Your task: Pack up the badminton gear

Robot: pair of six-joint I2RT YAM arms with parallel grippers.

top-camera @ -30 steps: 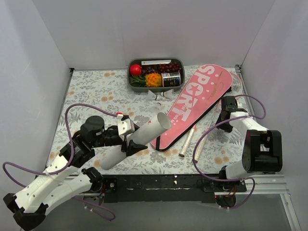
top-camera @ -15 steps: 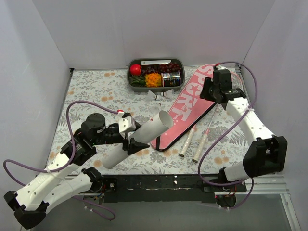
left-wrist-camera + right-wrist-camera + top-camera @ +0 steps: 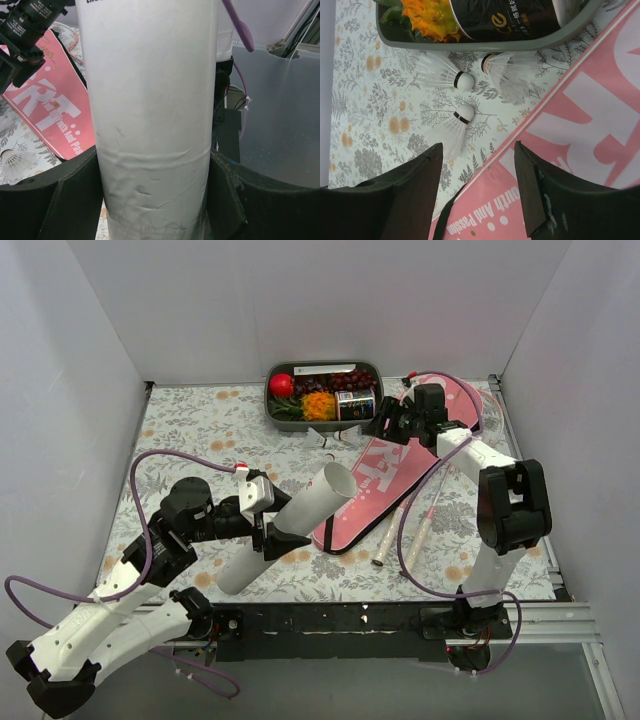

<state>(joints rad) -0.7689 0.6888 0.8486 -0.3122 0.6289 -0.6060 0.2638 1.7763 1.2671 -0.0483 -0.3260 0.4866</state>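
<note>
Left of centre, the left hand [image 3: 270, 530] is clamped on the tilted white cardboard tube [image 3: 308, 503]. Upper right, the right hand [image 3: 477, 150], spread apart, hangs over the long pink racket bag [image 3: 400, 468] on the floral table [image 3: 200, 430].

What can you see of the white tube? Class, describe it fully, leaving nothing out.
The white tube is a long cylinder with a little printing, apparently matt cardboard, with small dents and creases showing in the left wrist view. Its upper end is open and hollow. It slants, open end raised toward the pink bag, lower end near the front edge of the table. The left gripper clamps it about midway, one finger on each side.
</note>
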